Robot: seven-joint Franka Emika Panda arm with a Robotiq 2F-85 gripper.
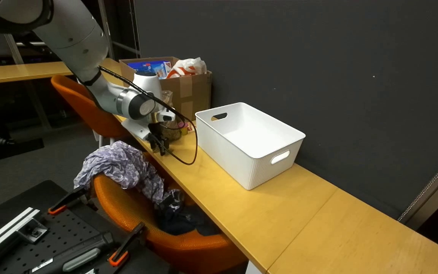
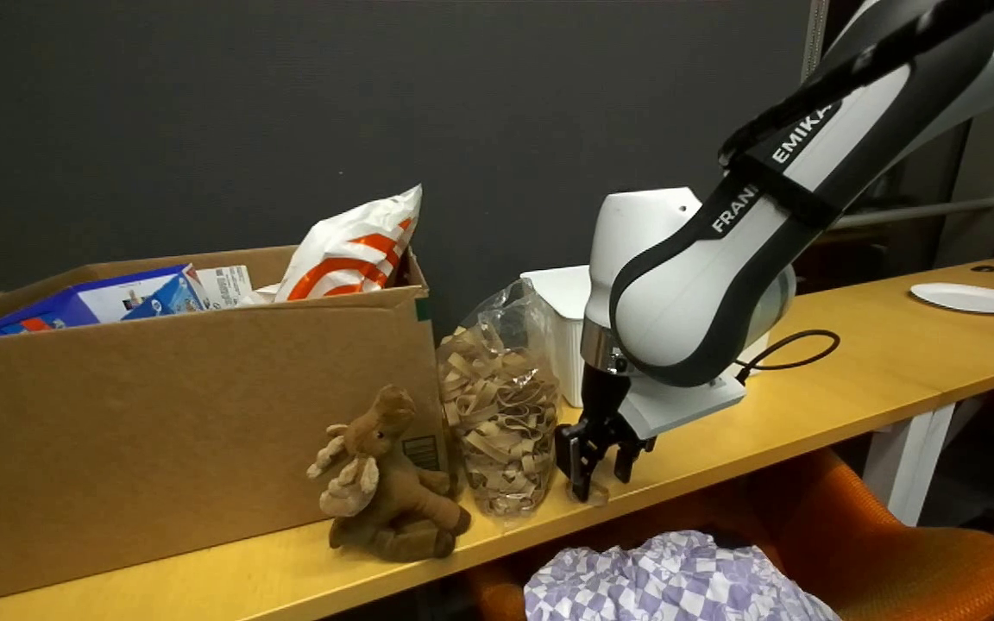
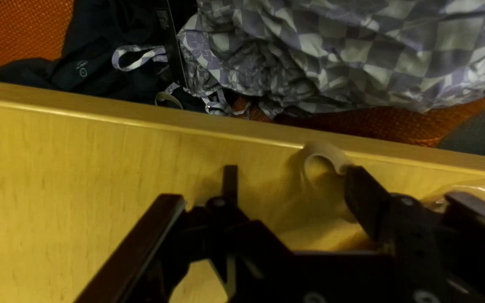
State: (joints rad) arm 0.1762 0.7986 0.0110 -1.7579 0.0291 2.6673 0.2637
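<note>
Your gripper [image 2: 602, 479]: one, black, pointing down, low over the table [image 1: 356, 236] at the chair-side edge. Fingers [image 3: 230, 181] parted wide, nothing clasped between them.

Curled strip [image 3: 324, 153]: one, tan, bent into a loop. You have it lying on the table by that same edge; in your wrist view it falls within the gap of the fingers, far nearer to one than to its partner. The picture is blurred there, so you cannot be sure whether strip and finger touch.

Clear bag [image 2: 504, 405]: one, upright, filled with tan strips [image 2: 510, 457], standing near your gripper.

Toy moose [image 2: 402, 509]: one, brown, pale antlers, seated on the table just beside the bag and in front of the cardboard box.

Cardboard box [image 2: 178, 431]: one, open-topped, shown to you in both exterior views. Contents include a blue pack [image 1: 143, 67] and a white bag with orange marks [image 2: 350, 259], the latter rising above the rim.

White bin [image 1: 224, 154]: one, with handle holes, on the table; in an exterior view partly hidden from you by the arm [image 2: 687, 302].

White plate [image 2: 976, 298]: one, flat on the table, well apart from your gripper.

Orange chair [image 1: 120, 201]: beside the table edge, bearing a purple-and-white checked cloth [image 3: 331, 50] and dark clothing [image 3: 99, 75].

Black board [image 1: 63, 228]: one, perforated, with two orange-tipped clamps [image 1: 118, 258].
</note>
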